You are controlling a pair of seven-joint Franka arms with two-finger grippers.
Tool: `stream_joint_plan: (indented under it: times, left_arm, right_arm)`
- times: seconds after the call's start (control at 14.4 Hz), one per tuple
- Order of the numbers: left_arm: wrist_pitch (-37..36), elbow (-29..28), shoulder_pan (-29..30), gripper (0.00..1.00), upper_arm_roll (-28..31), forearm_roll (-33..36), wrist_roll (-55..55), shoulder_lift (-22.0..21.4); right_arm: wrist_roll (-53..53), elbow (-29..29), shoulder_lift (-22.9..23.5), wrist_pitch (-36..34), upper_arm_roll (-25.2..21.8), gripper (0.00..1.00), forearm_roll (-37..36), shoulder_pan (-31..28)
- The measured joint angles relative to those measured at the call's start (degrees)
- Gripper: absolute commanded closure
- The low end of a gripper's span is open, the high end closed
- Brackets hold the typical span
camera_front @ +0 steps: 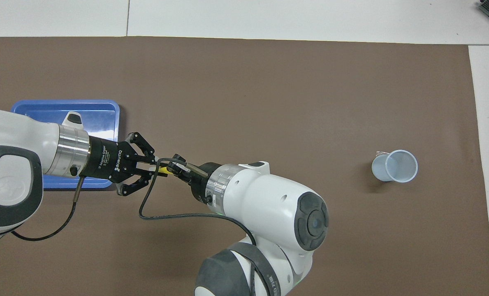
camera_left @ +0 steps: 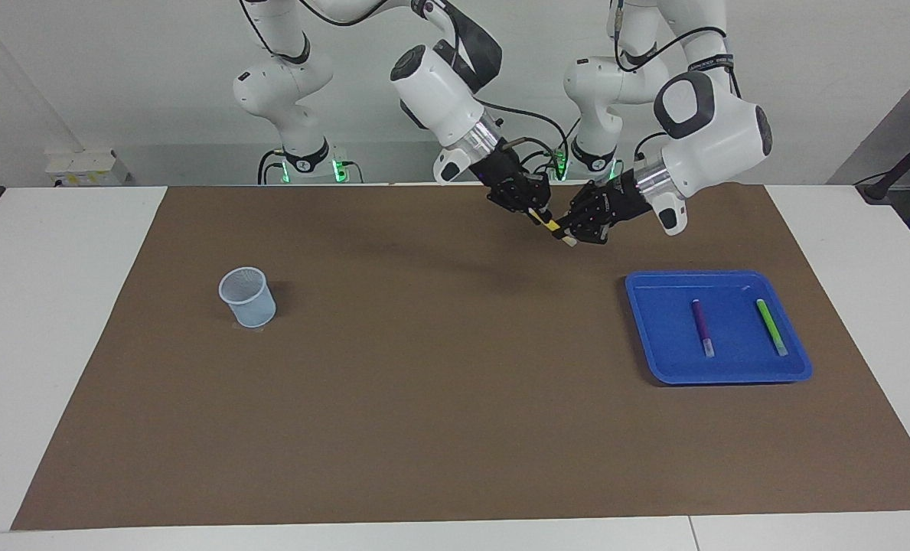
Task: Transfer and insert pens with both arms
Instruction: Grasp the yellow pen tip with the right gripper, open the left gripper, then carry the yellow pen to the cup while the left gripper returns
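Observation:
The yellow pen (camera_left: 549,225) hangs slantwise in the air over the brown mat, between the two hands. My left gripper (camera_left: 566,231) is shut on its lower, pale end. My right gripper (camera_left: 537,214) is shut on its upper end. From above, only a short yellow stretch of the pen (camera_front: 163,172) shows between the left gripper (camera_front: 151,166) and the right gripper (camera_front: 172,167). The purple pen (camera_left: 702,327) and the green pen (camera_left: 771,327) lie side by side in the blue tray (camera_left: 719,275).
A pale blue cup (camera_left: 247,297) stands upright on the mat toward the right arm's end of the table, also seen as the cup (camera_front: 394,165) from above. The left arm covers part of the tray (camera_front: 100,107). A black cable loops under the right wrist.

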Motion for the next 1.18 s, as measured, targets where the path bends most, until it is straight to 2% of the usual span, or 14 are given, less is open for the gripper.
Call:
stream_joint_plan:
  times: [0.07, 0.14, 0.55, 0.76, 0.9, 1.18]
  left_arm:
    - [0.0, 0.0, 0.0, 0.73, 0.02, 0.0, -0.01, -0.02]
    - [0.0, 0.0, -0.01, 0.01, 0.02, 0.0, -0.02, -0.02]
    - [0.12, 0.0, -0.75, 0.0, -0.05, -0.06, 2.49, -0.53]
    - [0.12, 0.0, -0.81, 0.0, 0.01, -0.04, 4.82, -0.87]
    - [0.0, -0.01, -0.81, 0.0, 0.26, 0.36, 11.17, -0.89]
    - [-2.63, -0.09, -0.75, 0.0, 0.67, 9.3, 25.67, -0.91]
  right_arm:
    - [0.0, 0.0, 0.01, 0.0, 0.0, 1.0, 0.2, 0.0]
    - [0.0, 0.0, 0.01, 0.0, -0.01, 1.0, 0.24, -0.01]
    - [-2.65, 0.0, 0.07, -1.32, -0.11, 1.0, 0.55, -0.09]
    - [-9.29, 0.01, 0.02, -8.97, -0.29, 1.0, -1.34, -2.19]
    - [-11.23, 0.03, -0.22, -15.57, -0.38, 1.0, -6.35, -4.63]
    - [-12.79, 0.18, -2.26, -30.0, -0.45, 1.0, -17.05, -9.29]
